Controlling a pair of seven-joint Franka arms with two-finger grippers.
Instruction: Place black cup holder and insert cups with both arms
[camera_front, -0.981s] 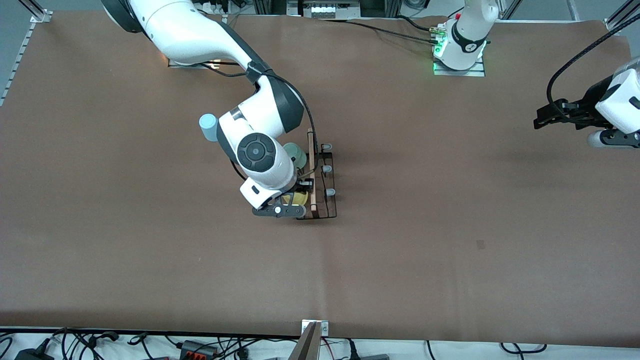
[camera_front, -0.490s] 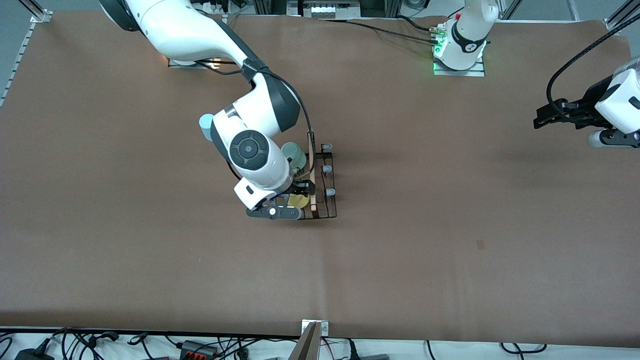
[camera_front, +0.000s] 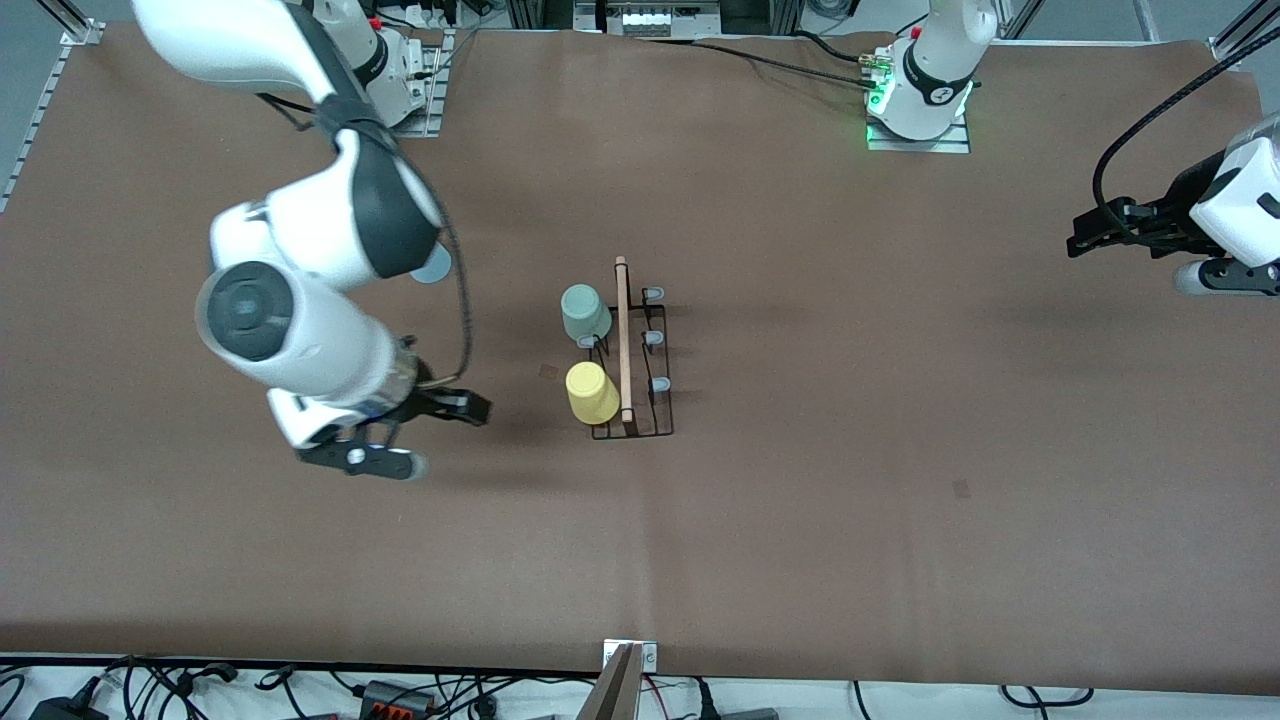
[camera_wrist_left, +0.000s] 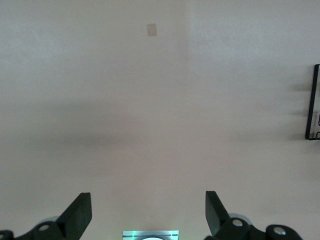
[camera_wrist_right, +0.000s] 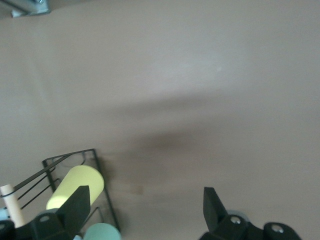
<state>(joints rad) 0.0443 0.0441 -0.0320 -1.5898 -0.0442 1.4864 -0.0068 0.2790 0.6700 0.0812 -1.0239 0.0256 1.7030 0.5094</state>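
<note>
Place: a robotics lab or test bench.
Work surface: one wide table under plain brown sheeting (camera_front: 900, 520).
Robots: two white arms bolted to metal base plates (camera_front: 918, 135) along the table's edge.
Frame: aluminium profile rails (camera_front: 62, 22) at the table's corners.
Wiring: black cables and power adapters (camera_front: 390, 695) beside the table's near edge.

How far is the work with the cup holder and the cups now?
Done: the black cup holder stands on the table, with the pale green cup and yellow cup on pegs. In hand: nothing; the right gripper and left gripper are open and empty. Left: the light blue cup, beside the right arm.
</note>
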